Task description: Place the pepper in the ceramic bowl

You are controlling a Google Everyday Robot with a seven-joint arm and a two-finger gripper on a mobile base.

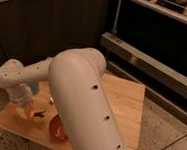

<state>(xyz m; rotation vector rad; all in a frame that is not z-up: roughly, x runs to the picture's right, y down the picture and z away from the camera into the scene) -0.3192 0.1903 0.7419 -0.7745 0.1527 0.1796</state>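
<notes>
One gripper [33, 114] at lower left, claw clamped together on the one pepper [28, 114], low over the wooden table [127, 100]. One ceramic bowl [56, 128] just right, one blue cup [34, 87] above.

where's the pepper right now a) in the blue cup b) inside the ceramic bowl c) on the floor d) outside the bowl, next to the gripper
d: the pepper shows at the gripper near the left end of the wooden table, apart from the ceramic bowl, which sits further right, half hidden by the arm.
</notes>
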